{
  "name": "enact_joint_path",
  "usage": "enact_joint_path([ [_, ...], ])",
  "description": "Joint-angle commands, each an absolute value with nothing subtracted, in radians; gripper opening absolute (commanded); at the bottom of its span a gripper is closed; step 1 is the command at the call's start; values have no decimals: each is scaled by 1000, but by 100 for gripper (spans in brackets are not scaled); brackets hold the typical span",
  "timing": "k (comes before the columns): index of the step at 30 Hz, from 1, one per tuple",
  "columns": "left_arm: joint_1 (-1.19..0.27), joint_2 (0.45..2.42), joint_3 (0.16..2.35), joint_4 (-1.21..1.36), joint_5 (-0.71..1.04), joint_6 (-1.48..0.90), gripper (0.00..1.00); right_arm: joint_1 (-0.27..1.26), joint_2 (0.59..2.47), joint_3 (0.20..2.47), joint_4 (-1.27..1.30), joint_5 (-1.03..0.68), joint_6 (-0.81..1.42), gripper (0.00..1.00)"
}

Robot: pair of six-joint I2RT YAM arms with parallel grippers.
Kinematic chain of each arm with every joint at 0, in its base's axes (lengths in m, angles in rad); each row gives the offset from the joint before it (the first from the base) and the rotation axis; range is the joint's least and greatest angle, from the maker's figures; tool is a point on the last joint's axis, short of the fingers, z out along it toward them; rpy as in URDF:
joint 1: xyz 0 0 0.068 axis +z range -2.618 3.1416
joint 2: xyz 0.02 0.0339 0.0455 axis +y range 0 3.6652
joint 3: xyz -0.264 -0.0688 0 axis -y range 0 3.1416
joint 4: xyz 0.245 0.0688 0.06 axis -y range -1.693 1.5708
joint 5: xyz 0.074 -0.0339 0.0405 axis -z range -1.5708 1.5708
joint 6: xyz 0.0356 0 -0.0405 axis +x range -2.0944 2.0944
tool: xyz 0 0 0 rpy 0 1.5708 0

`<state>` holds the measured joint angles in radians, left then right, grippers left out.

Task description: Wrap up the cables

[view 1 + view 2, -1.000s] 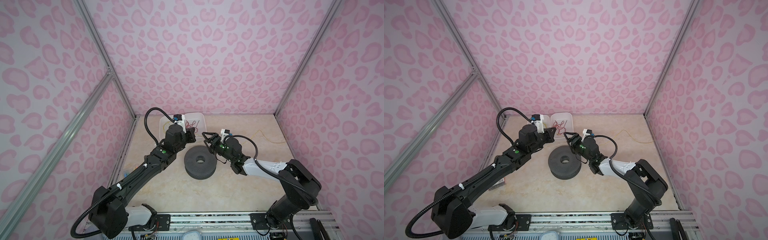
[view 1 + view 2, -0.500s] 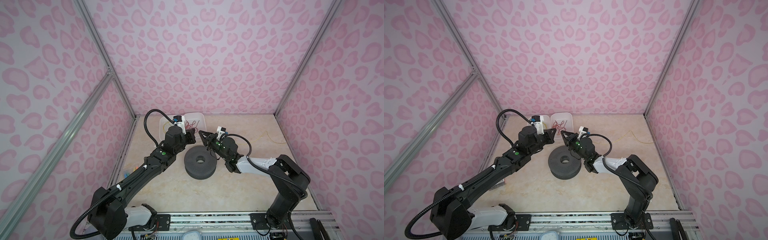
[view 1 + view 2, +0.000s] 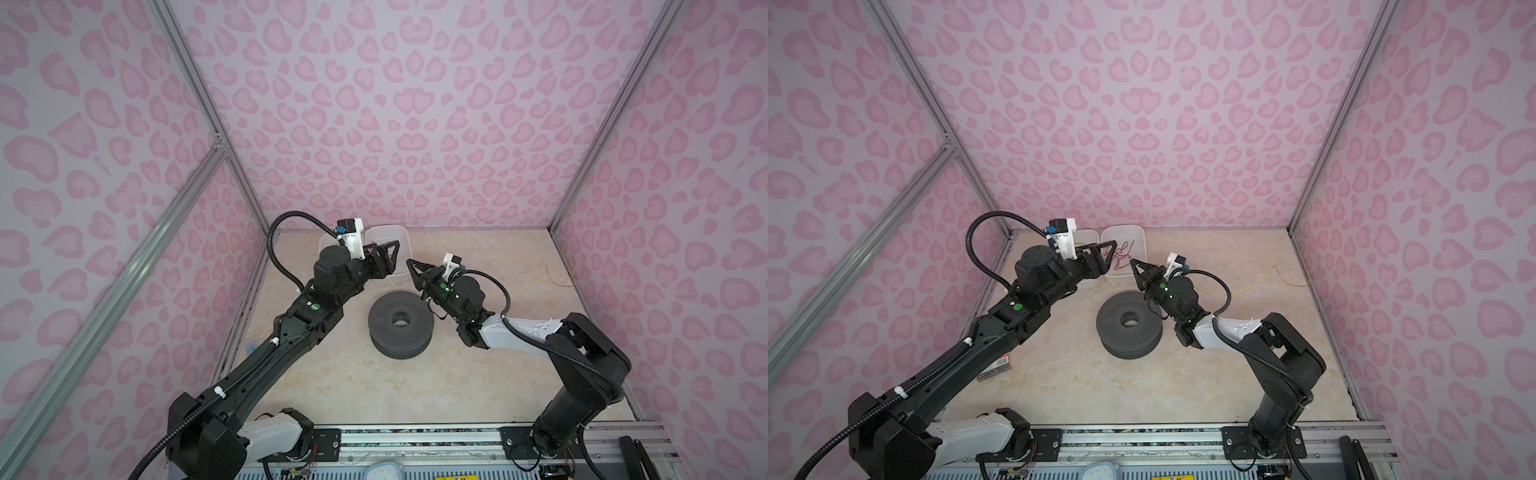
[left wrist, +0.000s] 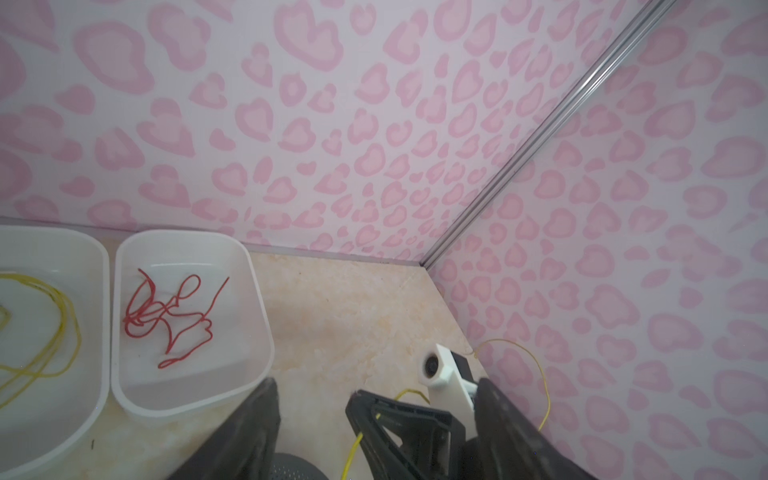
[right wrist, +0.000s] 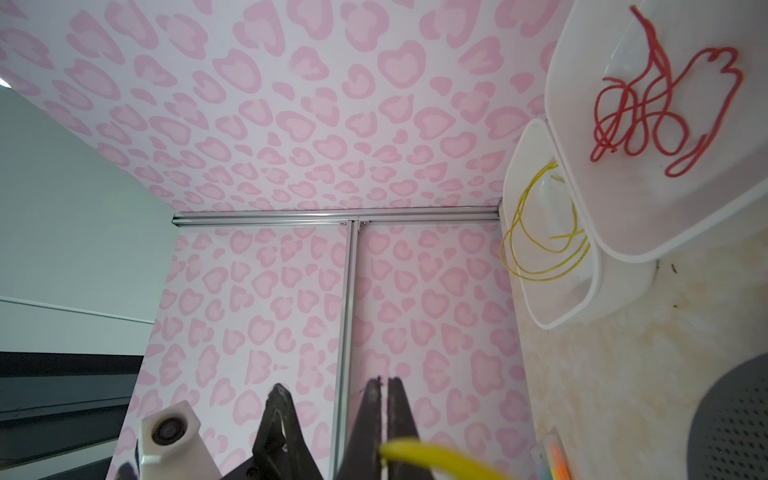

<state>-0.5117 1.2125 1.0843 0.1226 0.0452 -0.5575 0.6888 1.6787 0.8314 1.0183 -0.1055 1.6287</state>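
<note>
The right gripper has its fingers pressed together on a yellow cable. More yellow cables loop in a white bin on the tabletop, beside a second bin holding red wire. A grey spool sits nearby, partly in view.

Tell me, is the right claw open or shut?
The right claw is shut on the yellow cable: in the right wrist view its fingers meet, with the cable emerging between them.
</note>
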Motion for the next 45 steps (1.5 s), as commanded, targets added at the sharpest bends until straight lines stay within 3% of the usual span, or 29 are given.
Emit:
enact_joint_path([
  [1,-468,1197,1135,17,48,-522,77,672,1661,797,1023,-94,1608,0],
  [8,-437,1171,1030,-131,66,-515,71,639,1561,728,918,-100,1503,0],
  [14,-496,1123,884,-146,77,-507,63,638,1487,693,799,-83,1388,0],
  [22,-694,1084,918,-182,-122,-336,63,644,1378,698,586,-7,1224,0],
  [30,-928,1191,856,-52,-442,-106,62,615,1329,698,521,7,1219,0],
  [35,-935,1207,928,-24,-350,-110,65,617,1312,710,479,-5,1195,0],
  [38,-884,1233,1009,-54,-179,-186,66,616,1297,694,478,8,1194,0],
  [41,-838,1288,1069,-80,-19,-274,64,615,1285,689,480,15,1195,0],
  [45,-836,1356,1103,-86,64,-361,61,615,1279,690,491,32,1196,0],
])
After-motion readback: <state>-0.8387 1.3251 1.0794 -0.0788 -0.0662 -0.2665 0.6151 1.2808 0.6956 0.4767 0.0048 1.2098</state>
